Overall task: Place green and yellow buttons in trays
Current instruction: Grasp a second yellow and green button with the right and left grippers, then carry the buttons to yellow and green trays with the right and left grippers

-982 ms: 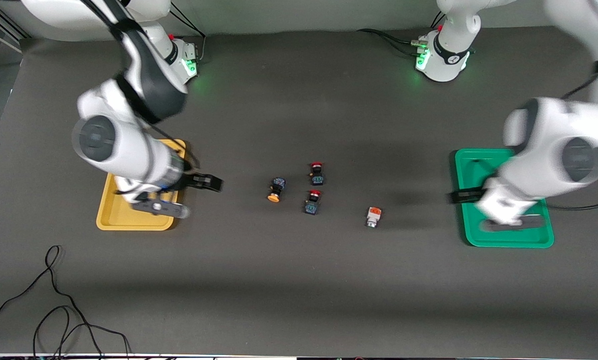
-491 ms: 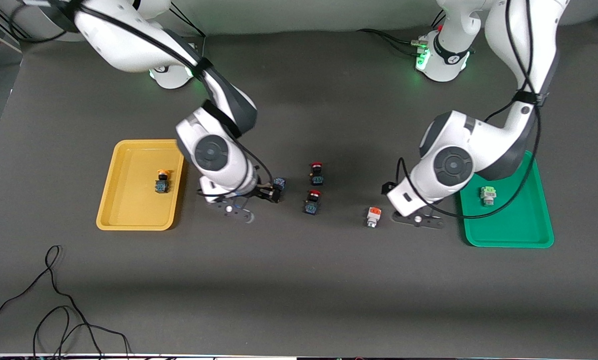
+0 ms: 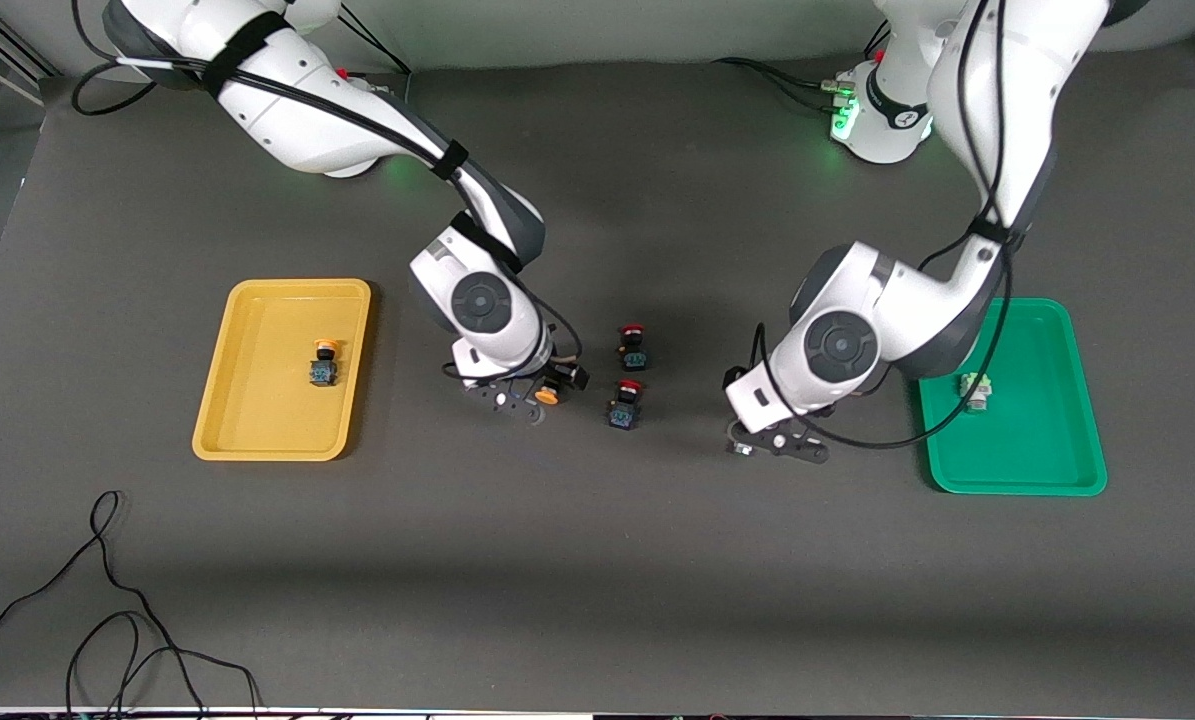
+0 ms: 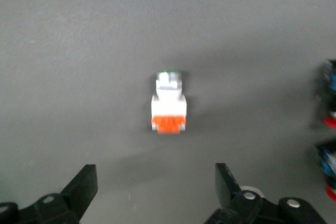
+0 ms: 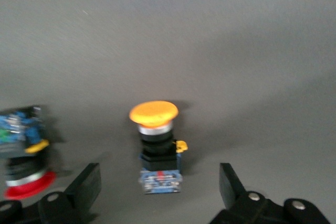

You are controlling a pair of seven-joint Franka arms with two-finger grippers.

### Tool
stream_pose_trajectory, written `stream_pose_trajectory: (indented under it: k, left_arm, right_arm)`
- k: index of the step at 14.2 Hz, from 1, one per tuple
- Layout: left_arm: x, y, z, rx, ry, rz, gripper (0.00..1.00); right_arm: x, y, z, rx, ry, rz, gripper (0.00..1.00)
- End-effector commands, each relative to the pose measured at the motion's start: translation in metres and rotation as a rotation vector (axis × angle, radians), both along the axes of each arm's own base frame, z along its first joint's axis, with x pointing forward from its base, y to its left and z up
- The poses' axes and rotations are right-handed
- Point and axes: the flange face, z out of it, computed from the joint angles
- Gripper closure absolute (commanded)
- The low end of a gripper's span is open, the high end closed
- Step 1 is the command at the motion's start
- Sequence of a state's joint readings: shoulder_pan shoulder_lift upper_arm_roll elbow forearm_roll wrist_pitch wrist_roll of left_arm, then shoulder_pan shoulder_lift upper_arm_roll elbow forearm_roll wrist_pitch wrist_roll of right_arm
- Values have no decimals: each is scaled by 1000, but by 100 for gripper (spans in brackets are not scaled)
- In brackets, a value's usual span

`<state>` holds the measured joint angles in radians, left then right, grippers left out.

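Note:
A yellow-capped button lies on the table with my right gripper open just over it, its body between the fingertips. My left gripper hangs open over a white button with an orange cap, which my hand mostly hides in the front view. The yellow tray holds another yellow-capped button. A white button with a light-green cap lies in the green tray.
Two red-capped buttons lie between the two grippers, one of them close beside my right gripper. Black cables trail near the table's front edge toward the right arm's end.
Both arms have swung from over their trays toward the table's middle. The right gripper has come down at the yellow-capped button, the left over the orange-capped white one. Both stayed open.

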<state>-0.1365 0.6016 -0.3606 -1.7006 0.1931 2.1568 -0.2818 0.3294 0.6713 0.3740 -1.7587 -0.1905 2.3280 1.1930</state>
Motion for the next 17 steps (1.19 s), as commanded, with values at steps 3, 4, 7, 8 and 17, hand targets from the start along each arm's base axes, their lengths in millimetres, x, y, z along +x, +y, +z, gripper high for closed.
stream_pose_trajectory:
  k: [3,4,7,8,17]
  left_arm:
    - [14,-12,-40,19,-73,74,0]
    - [13,-13,-43,17,-71,82,0]
    - [8,-21,-50,23,-65,128,30]
    - [7,-23,-50,24,-65,130,42]
    - [16,-17,-39,33,-77,224,86]
  right_arm:
    - [-22,0,-29,-17,-17,-22,0]
    - [-21,1,-31,-13,-34,-29,0]
    - [-20,4,-41,-4,-81,-29,21]
    - [-19,2,-41,-9,-88,-20,79]
    - [28,-75,103,-95,-85,148,100]
